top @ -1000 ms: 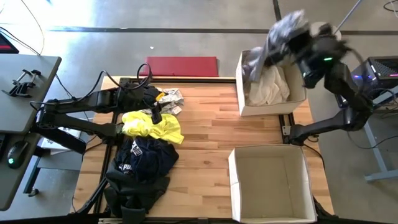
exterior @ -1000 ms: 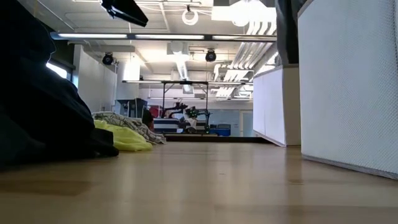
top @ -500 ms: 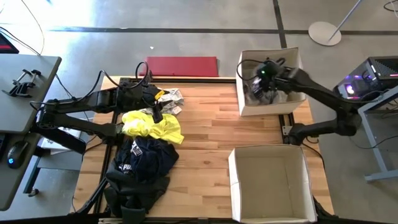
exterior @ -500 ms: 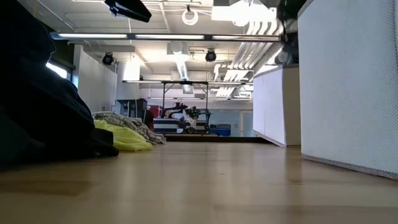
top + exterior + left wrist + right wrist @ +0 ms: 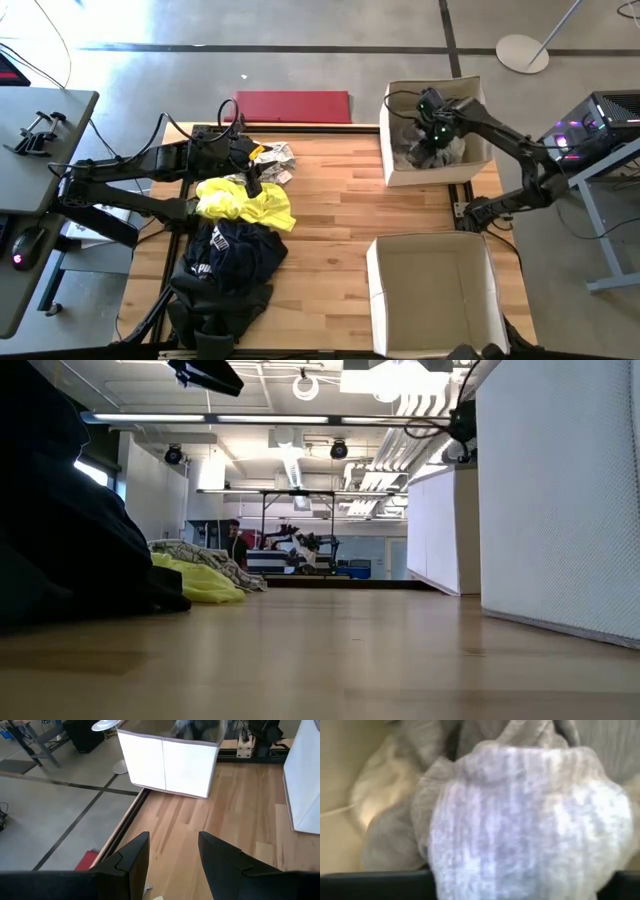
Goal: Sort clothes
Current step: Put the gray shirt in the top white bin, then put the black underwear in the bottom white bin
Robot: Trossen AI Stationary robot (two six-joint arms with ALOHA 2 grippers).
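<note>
Right gripper (image 5: 432, 112) sits low inside the far white box (image 5: 470, 92) at the worktop's far right corner, directly over the grey garment (image 5: 425, 152) it is delivering. Your wrist view is filled with ribbed grey cloth (image 5: 520, 815) pressed close to the lens, so you cannot tell whether the gripper is parted or clamped on the fabric. Before you lift, make sure the cloth has dropped free; I judge a snagged fold would drag the garment back over the box wall. Rise straight up, clear of the rim, then swing across.

Left gripper (image 5: 243, 155) hovers with its fingers spread and nothing between them near the far left corner, above the patterned grey-white garment (image 5: 275, 160). Just toward the near edge lies the neon yellow garment (image 5: 245, 203), and beyond that the dark Puma garment (image 5: 232, 255), close to the near left corner. The near white box (image 5: 375, 285), by the near right corner, looks empty, so it probably suits the dark or bright pieces. Take the top garment by one gathered fold, not the whole heap.
</note>
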